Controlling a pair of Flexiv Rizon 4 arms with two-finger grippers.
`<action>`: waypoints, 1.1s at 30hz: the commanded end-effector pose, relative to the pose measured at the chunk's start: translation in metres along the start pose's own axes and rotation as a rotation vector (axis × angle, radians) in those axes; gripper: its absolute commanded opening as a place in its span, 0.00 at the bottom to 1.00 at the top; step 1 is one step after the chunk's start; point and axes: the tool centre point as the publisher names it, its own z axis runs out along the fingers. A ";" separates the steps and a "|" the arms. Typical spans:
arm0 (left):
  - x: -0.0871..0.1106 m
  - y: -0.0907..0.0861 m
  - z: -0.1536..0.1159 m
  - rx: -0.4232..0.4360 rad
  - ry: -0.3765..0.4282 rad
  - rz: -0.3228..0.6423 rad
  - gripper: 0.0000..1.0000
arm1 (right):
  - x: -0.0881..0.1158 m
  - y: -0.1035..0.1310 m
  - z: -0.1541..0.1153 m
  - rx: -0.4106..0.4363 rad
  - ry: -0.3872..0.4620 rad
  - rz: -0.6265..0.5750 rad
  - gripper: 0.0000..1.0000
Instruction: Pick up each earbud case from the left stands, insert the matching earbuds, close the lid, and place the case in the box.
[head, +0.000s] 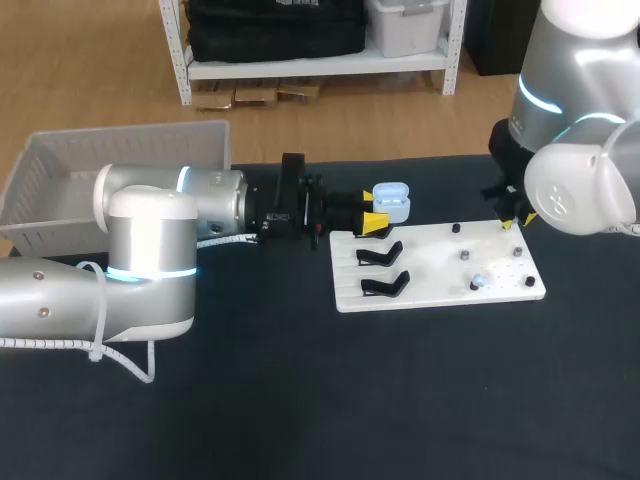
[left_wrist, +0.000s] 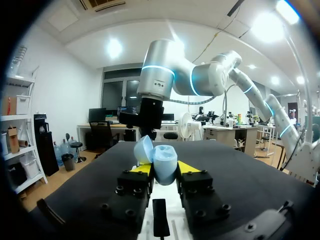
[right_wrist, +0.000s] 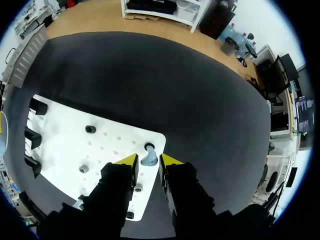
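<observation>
My left gripper (head: 373, 222) is shut on a light blue earbud case (head: 391, 201) whose lid stands open, held just beyond the far left corner of the white board (head: 430, 292). The left wrist view shows the case (left_wrist: 164, 163) upright between the yellow tips of the gripper (left_wrist: 165, 168). My right gripper (head: 511, 221) hangs over the board's far right corner. In the right wrist view a pale blue earbud (right_wrist: 149, 159) lies on the board (right_wrist: 60, 150) between the narrowly open fingers of that gripper (right_wrist: 149, 160), with thin gaps either side. Another earbud (head: 479, 283) lies on the board.
Three bare black stands (head: 382, 269) sit on the board's left half, with small dark pegs (head: 464, 256) on its right half. A grey plastic basket (head: 60, 165) stands at the table's far left. My right arm (left_wrist: 160, 85) rises beyond the case.
</observation>
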 end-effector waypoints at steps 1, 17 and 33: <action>0.001 0.000 0.000 -0.003 -0.004 0.003 0.00 | 0.001 0.002 0.001 0.007 -0.003 0.002 0.25; 0.001 0.000 0.000 -0.003 -0.004 0.003 0.00 | 0.002 0.005 -0.011 0.031 -0.007 -0.014 0.00; 0.001 0.000 0.000 -0.003 -0.004 0.003 0.00 | 0.017 0.045 -0.118 0.074 0.045 0.031 0.00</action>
